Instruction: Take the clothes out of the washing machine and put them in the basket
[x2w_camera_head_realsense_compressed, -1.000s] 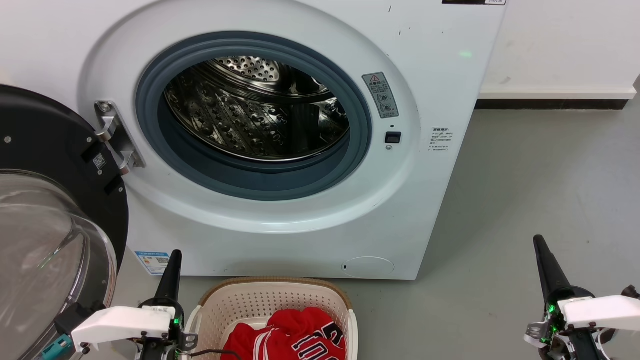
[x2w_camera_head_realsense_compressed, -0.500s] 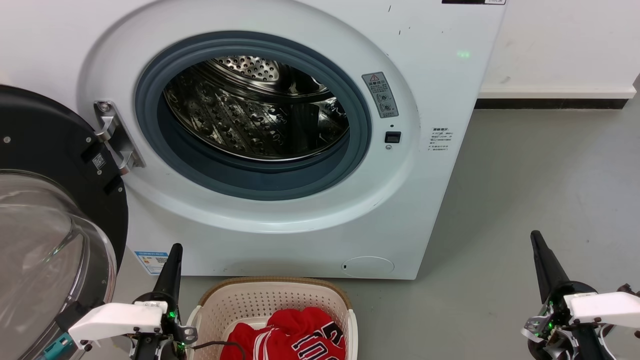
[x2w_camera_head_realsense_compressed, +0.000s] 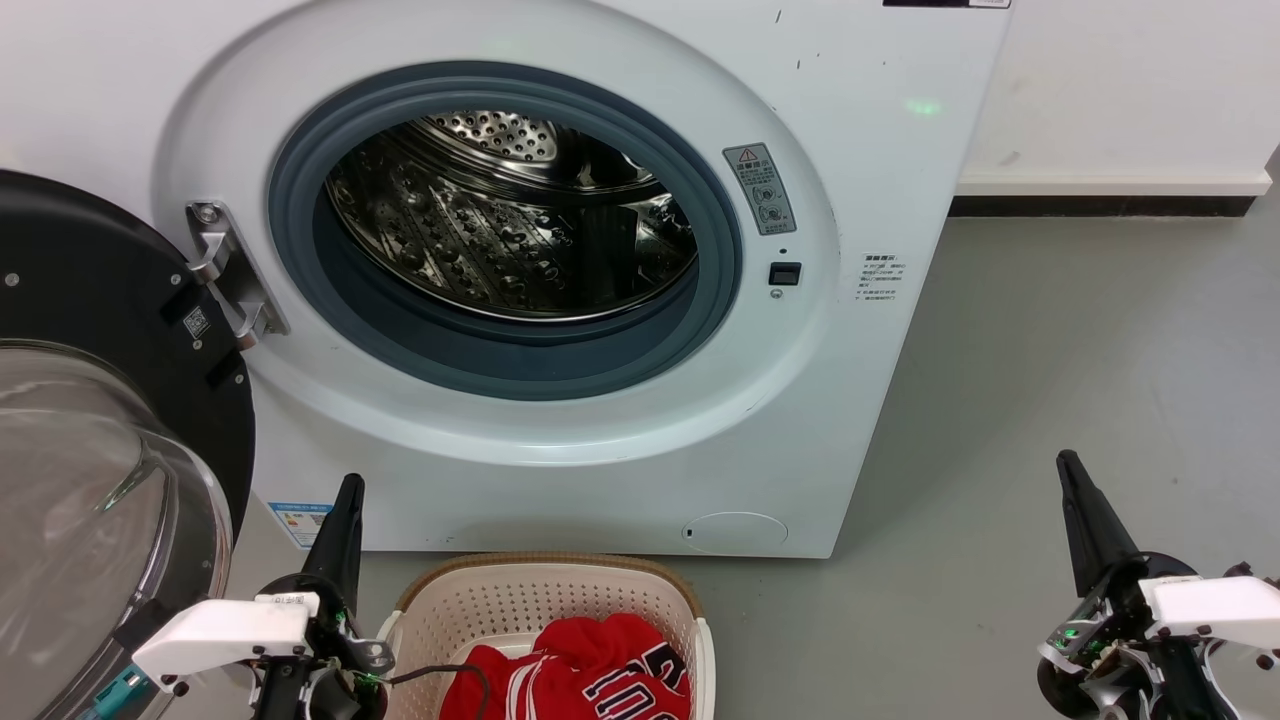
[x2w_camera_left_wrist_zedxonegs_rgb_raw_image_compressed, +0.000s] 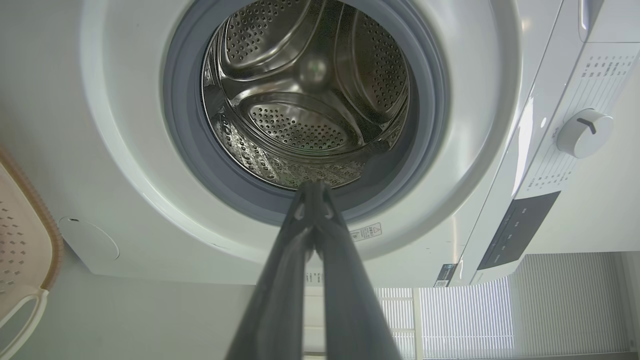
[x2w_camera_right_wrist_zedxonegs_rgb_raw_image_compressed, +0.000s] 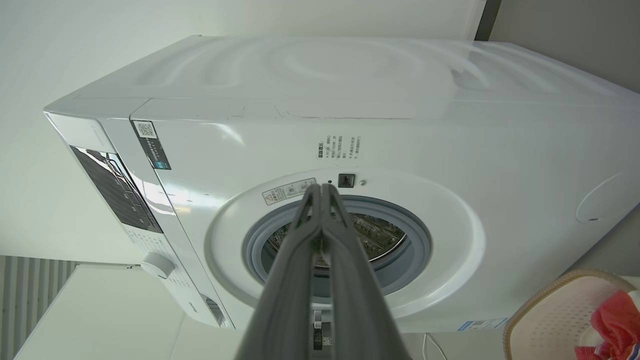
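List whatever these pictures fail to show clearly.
- Basket and clothes: near parts cut off by the head view's bottom edge.
- Drum front floor: hidden behind the gasket, head view.
- Sticker print: too small, head view.
- Door: cut by left edge, head view.

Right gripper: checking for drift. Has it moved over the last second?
Yes. The right gripper has crept up the head view and slightly left, toward the washing machine, which stays put.

Red white-striped clothes (x2w_camera_head_realsense_compressed: 590, 670), cream perforated brown-rimmed basket (x2w_camera_head_realsense_compressed: 540, 590), white washing machine (x2w_camera_head_realsense_compressed: 880, 200)
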